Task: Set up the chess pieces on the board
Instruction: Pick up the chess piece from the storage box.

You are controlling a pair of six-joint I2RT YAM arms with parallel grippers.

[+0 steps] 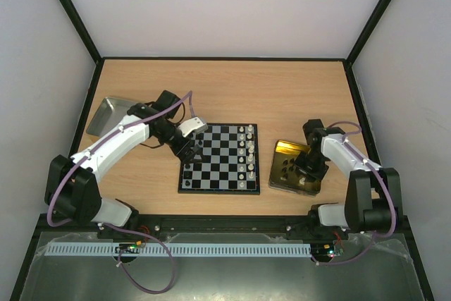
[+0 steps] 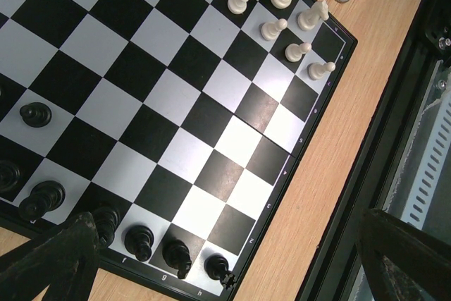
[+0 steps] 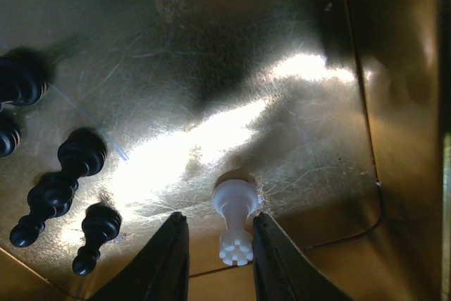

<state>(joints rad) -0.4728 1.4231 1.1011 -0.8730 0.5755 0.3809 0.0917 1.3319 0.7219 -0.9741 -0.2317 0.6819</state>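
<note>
The board (image 1: 218,163) lies mid-table. Several white chess pieces (image 1: 246,151) stand along its right side, and black ones line its left edge (image 2: 141,239). My left gripper (image 1: 195,147) hovers above that left edge, open, with nothing between its fingers (image 2: 56,262). In the left wrist view the white pieces (image 2: 282,29) are at the far end of the board (image 2: 204,118). My right gripper (image 3: 219,220) is down in the gold tin (image 3: 296,103), its jaws either side of an upright white rook (image 3: 235,206), with a gap on the left. Several black pieces (image 3: 70,174) lie beside it.
A silver tray (image 1: 109,112) sits at the back left of the table. The gold tin (image 1: 283,150) is just right of the board, under my right gripper (image 1: 304,173). Black frame rails border the wooden table (image 1: 225,89) on all sides.
</note>
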